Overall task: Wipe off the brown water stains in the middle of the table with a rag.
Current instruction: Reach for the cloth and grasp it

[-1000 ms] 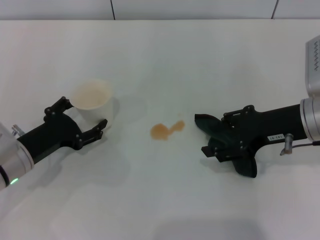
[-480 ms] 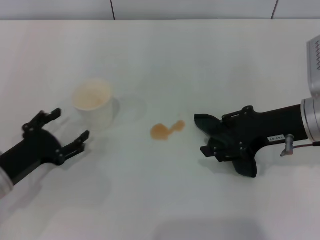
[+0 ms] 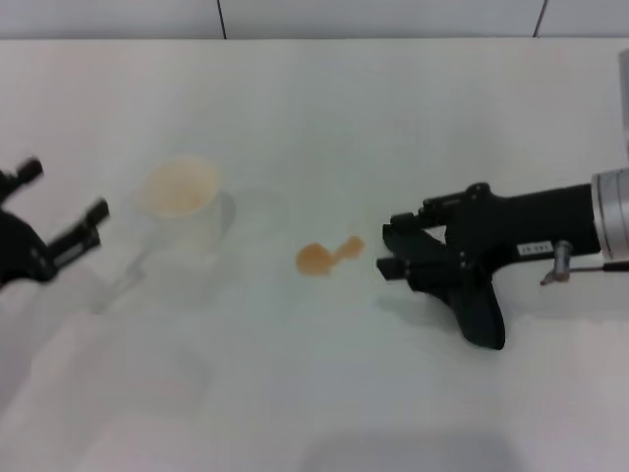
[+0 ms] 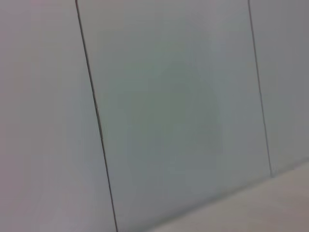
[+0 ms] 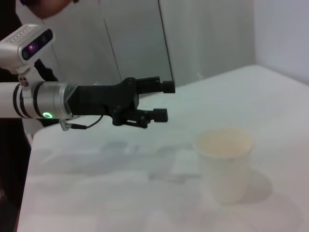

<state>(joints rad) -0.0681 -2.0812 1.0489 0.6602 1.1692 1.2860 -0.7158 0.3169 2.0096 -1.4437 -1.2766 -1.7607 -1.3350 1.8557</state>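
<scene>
Table [image 3: 324,108]: plain white top, spanning the whole head view. Right gripper [image 3: 390,251] reaches in from the right edge; a small white label on its arm carries print too small to read. Its jaws are part open above the rag [image 3: 477,310], a nearly black cloth trailing toward the near edge. Left gripper [image 3: 61,208], at the left edge, is raised with fingers apart, holding nothing. White cup [image 3: 184,211] stands upright left of centre, tan liquid inside. Brown water stains [image 3: 326,255]: 1 small orange-brown blot with a short tail, mid-table, between cup and rag, touching neither.
</scene>
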